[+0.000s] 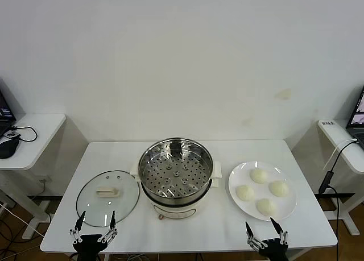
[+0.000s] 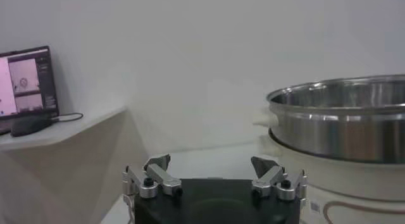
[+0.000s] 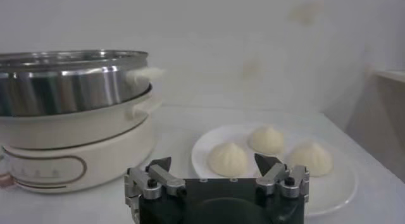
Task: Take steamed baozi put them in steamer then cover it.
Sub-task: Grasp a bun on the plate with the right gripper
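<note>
The steamer (image 1: 176, 173), a shiny perforated steel basket on a white cooker base, stands mid-table with nothing in it. Several cream-white steamed baozi (image 1: 259, 175) lie on a white plate (image 1: 238, 180) to its right. The cover (image 1: 108, 197), a glass lid with a cream handle, lies flat on the table left of the steamer. My left gripper (image 1: 96, 216) is open at the front edge, just before the lid. My right gripper (image 1: 260, 223) is open at the front edge, just before the plate. The left wrist view shows open jaws (image 2: 211, 161) beside the steamer (image 2: 342, 127). From the right wrist, open jaws (image 3: 212, 159) face a baozi (image 3: 229, 159).
The white table (image 1: 114, 156) ends just behind both grippers. A side desk (image 1: 34, 130) with a mouse and a cable stands at the left. Another desk (image 1: 341, 139) with cables stands at the right. A white wall closes the back.
</note>
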Tool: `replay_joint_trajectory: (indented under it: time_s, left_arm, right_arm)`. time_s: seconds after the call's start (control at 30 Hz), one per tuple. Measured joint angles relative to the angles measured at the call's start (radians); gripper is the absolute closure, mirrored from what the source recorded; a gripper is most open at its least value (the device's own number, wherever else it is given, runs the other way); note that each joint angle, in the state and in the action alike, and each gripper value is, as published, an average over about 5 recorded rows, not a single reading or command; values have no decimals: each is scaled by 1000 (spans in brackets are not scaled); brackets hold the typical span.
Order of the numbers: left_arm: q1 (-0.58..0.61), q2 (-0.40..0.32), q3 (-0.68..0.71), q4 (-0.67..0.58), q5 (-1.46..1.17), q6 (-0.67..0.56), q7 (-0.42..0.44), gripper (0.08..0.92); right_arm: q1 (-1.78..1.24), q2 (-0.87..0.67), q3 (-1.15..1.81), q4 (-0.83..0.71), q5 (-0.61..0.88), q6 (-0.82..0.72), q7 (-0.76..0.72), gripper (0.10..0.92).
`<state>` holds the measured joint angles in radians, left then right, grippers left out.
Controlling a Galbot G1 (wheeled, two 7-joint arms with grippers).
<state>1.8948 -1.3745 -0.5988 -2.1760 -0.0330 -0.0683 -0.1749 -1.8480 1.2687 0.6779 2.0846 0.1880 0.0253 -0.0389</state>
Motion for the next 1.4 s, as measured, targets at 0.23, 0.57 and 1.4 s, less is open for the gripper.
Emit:
replay_joint_trajectory:
  time_s: [0.23, 0.57, 1.4]
  left_arm:
    - [0, -3, -15, -20, 41, 39, 14, 177]
    - [8, -9, -36, -54, 137, 60, 70, 177]
    - [7, -14, -82, -60, 228, 64, 118, 177]
  right_arm:
    - [81, -75, 75, -7, -98, -74, -19, 203]
    - [319, -326, 113, -131, -283, -203, -196, 203]
    - [1453, -716, -889, -683, -454, -151, -876, 203]
